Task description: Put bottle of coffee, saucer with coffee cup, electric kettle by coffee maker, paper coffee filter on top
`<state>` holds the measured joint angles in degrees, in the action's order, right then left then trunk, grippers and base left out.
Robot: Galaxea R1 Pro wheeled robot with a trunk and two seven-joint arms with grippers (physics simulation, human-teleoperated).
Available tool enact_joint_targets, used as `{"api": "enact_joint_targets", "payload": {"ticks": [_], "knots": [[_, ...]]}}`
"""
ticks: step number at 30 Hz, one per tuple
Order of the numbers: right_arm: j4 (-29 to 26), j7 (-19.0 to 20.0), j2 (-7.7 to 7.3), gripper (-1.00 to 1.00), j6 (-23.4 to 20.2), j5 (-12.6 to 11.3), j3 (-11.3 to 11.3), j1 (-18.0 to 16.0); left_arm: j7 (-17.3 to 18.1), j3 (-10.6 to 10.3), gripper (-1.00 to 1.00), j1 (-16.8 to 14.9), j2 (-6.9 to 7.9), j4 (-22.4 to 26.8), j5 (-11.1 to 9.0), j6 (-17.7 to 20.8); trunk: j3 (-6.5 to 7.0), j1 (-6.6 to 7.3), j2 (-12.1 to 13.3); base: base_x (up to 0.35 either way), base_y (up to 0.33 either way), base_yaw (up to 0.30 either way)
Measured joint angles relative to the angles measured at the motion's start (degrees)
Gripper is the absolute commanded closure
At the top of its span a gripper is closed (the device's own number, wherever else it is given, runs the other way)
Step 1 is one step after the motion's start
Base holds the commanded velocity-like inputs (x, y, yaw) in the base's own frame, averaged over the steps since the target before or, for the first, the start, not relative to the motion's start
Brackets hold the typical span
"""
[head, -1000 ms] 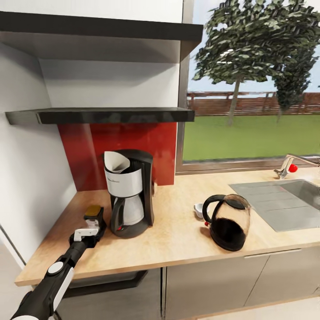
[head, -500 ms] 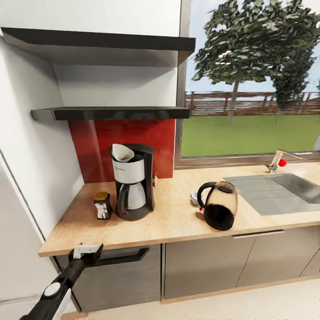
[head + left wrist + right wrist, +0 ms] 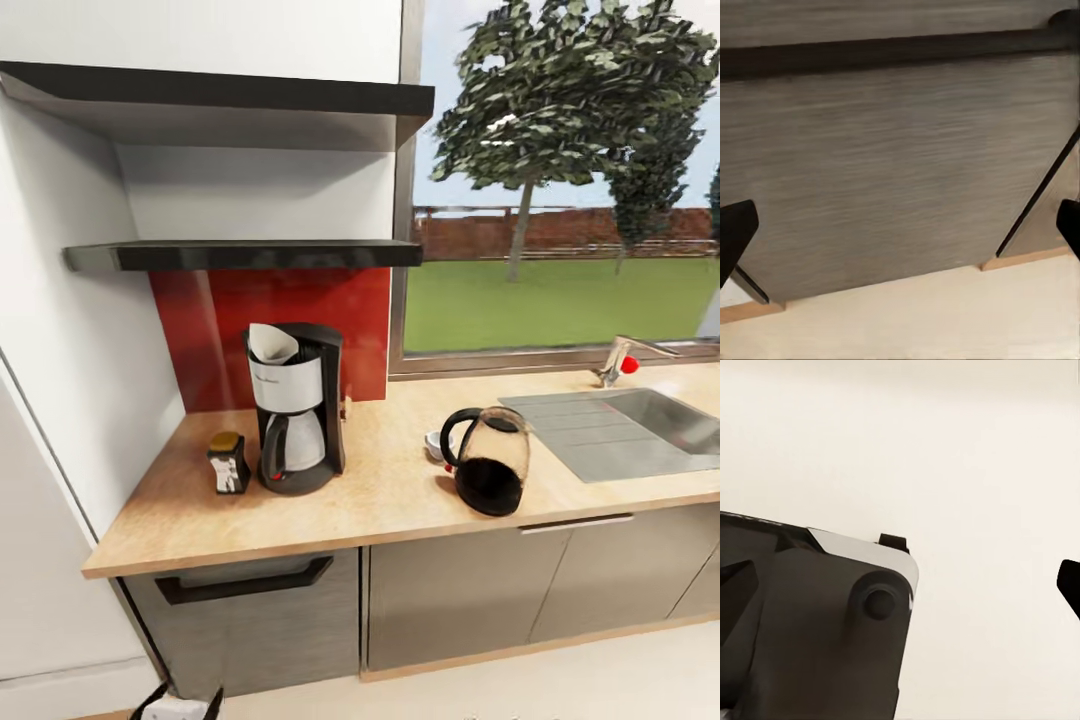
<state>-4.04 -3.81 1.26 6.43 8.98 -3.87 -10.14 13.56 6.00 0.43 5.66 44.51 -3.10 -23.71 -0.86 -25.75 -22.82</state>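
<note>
Since the electric kettle (image 3: 490,472) is rounded glass, it looks heavy and fragile, best taken by its black loop handle (image 3: 452,440) rather than the slick body; its dark lower half may be water. It stands on the kitchen countertop (image 3: 390,492), well apart from the coffee maker (image 3: 296,420), whose basket holds the paper coffee filter (image 3: 271,343). The bottle of coffee (image 3: 228,462) sits just beside the maker. The left gripper (image 3: 900,225) is spread wide and empty before a cabinet front (image 3: 892,172); the right gripper (image 3: 907,592) likewise grasps nothing.

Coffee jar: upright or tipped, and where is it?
Upright. The coffee jar stands on the countertop beside the coffee maker, golden lid on top, nothing gripping it.
</note>
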Motion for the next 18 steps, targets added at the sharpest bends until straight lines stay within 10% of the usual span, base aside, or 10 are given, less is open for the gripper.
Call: {"api": "enact_joint_targets", "payload": {"ticks": [10, 18], "knots": [[0.14, -0.04, 0.04, -1.0, -0.04, -0.2, 1.5, 0.0, -0.66, -0.48, -1.0, 2.5, 0.17, -19.03, 0.67, 0.36, 0.0, 0.0, 0.0, 0.0, 0.0, -0.271], [0.26, -0.22, -0.13, -1.0, -0.12, -0.27, 10.68, 0.0, -2.21, -0.19, -1.0, 2.53, 0.49, -35.76, 0.6, 0.86, 0.01, 0.0, 0.0, 0.0, 0.0, -0.299]]}}
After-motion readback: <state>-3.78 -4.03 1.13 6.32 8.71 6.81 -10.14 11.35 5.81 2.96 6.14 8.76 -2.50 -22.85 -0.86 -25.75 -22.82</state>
